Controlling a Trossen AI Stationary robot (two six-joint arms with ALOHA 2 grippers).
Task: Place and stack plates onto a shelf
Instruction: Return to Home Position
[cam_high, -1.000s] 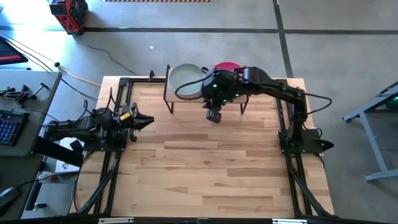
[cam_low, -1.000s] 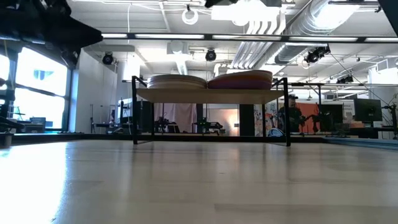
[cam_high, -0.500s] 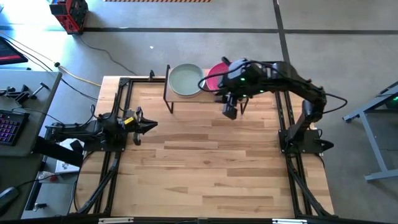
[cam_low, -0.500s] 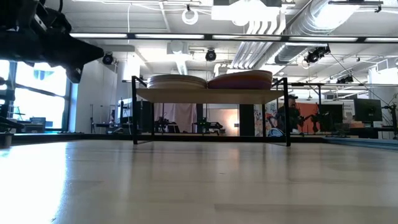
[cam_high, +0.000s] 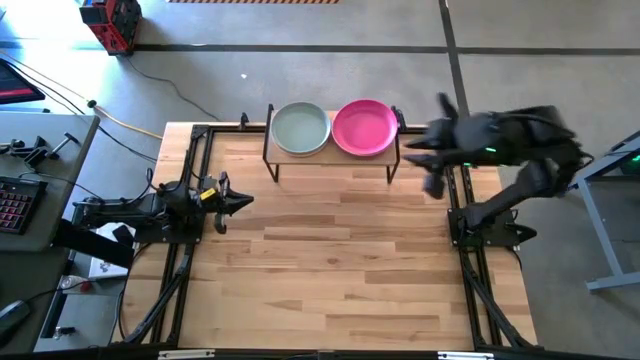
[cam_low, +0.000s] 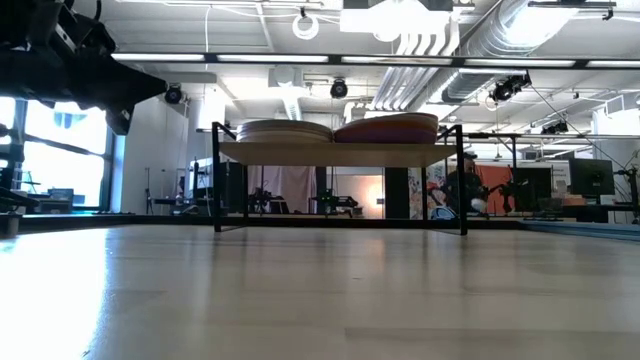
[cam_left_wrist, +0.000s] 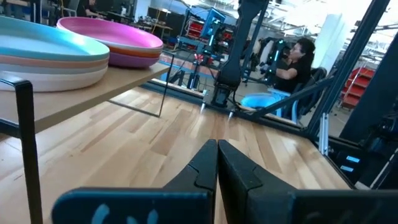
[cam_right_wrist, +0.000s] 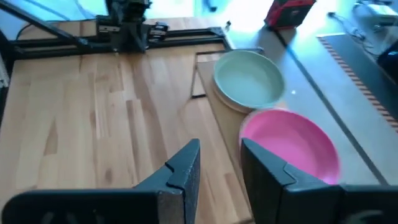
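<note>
The shelf (cam_high: 332, 158) stands at the table's far edge on thin black legs. It carries two stacks of plates side by side: a pale teal plate (cam_high: 301, 129) tops the left one and a magenta plate (cam_high: 364, 127) tops the right one. The low view shows both stacks (cam_low: 285, 131) resting flat on the board. My right gripper (cam_right_wrist: 219, 165) hangs open with nothing between its fingers, high up near the table's right edge (cam_high: 433, 184), right of the shelf. My left gripper (cam_high: 236, 200) is shut and holds nothing, level, low at the table's left edge.
Bare wooden tabletop (cam_high: 330, 260) stretches in front of the shelf. Black frame rails (cam_high: 185, 260) run along the table's left and right edges. A desk with a keyboard (cam_high: 15, 200) stands to the left. A person (cam_left_wrist: 292, 56) sits beyond the table's right side.
My right gripper has drawn back from above the shelf toward the table's right edge, rising and uncovering the magenta plate. My left arm has sunk a little at the table's left edge. The plates have kept still.
</note>
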